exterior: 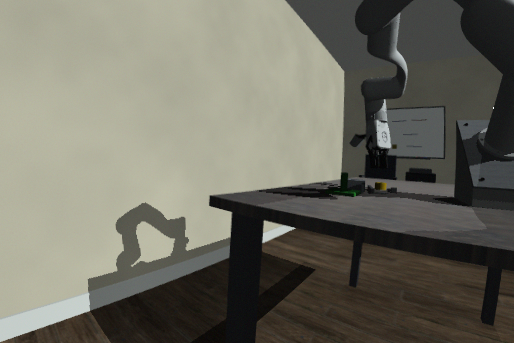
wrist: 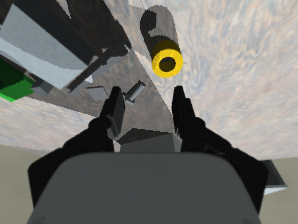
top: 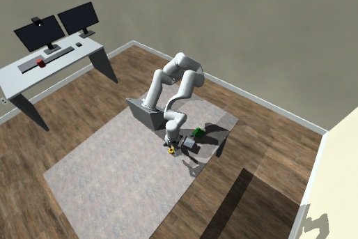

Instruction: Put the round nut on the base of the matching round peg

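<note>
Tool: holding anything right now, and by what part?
Nothing is held. The tool is open with table and small grey pieces showing between and just beyond its fingers. The yellow nut lies on the table ahead of the fingertips, untouched.

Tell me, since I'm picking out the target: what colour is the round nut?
Yellow; the round nut shows best in the wrist view.

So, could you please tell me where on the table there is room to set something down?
The widest free stretch is the patterned surface in front of the yellow nut, toward the near table edge. It is crowded behind the nut, where the grey plate, the green peg base and the open hand hovering above sit close together.
</note>
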You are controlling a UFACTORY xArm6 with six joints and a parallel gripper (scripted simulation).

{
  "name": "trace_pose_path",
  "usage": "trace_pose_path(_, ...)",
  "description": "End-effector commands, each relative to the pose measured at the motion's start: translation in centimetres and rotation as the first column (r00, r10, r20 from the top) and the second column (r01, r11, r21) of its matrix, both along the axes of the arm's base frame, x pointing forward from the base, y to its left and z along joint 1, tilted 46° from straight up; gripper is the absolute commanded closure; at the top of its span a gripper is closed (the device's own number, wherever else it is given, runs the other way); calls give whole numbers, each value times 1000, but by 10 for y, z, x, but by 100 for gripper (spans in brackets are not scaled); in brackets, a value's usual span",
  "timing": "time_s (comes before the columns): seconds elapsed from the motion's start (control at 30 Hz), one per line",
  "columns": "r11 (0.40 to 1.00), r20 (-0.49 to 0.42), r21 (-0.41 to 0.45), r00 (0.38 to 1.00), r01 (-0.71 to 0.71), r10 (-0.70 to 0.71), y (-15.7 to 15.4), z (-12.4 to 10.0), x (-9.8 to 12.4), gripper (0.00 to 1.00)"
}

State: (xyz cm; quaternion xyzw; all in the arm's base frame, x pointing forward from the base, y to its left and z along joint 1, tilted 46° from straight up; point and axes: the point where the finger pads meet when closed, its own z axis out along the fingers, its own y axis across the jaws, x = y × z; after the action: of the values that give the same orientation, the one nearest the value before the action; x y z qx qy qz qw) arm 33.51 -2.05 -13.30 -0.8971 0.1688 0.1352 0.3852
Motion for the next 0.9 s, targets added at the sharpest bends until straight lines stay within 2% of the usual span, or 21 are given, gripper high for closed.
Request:
trace_pose_path(0.0, 1000, 51, -6, 999, 9, -8, -9, -4, -2, 40)
trace_pose_path(0.4, 1000, 105, -19, 994, 14, -12, -19, -11, -8, 40)
trace_pose_path(0.87, 1000, 115, -22, 993, 15, -12, -21, -12, -9, 40)
